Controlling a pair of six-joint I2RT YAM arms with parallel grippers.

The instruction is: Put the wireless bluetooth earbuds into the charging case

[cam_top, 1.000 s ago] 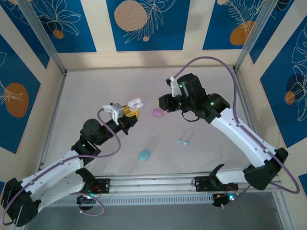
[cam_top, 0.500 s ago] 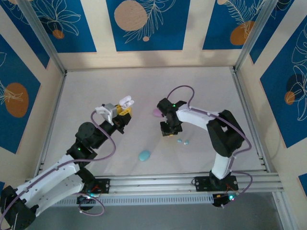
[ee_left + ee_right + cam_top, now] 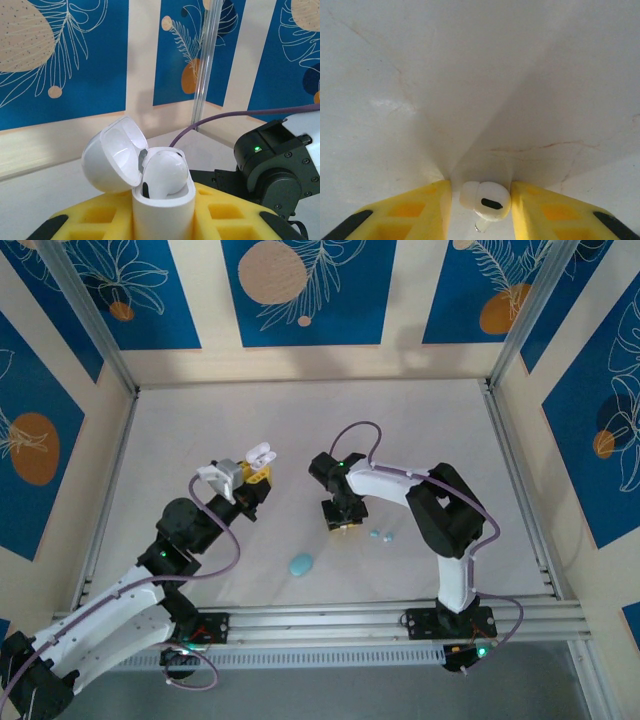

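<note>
Glossy white earbud (image 3: 485, 201), likely light and slippery (pinch the bulb, gently) | right claw (image 3: 480, 194) narrow around it near the middle of the table (image 3: 200, 420), grip unclear | left claw (image 3: 162, 226) clamps open charging case (image 3: 161, 200)

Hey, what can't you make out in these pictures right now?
Left wrist: second slot of the white case, hidden behind the seated earbud.
Top view: the cyan earbuds, too small to tell which way they lie.
Top view: tips of the right pincer, covered by its own wrist.
</note>
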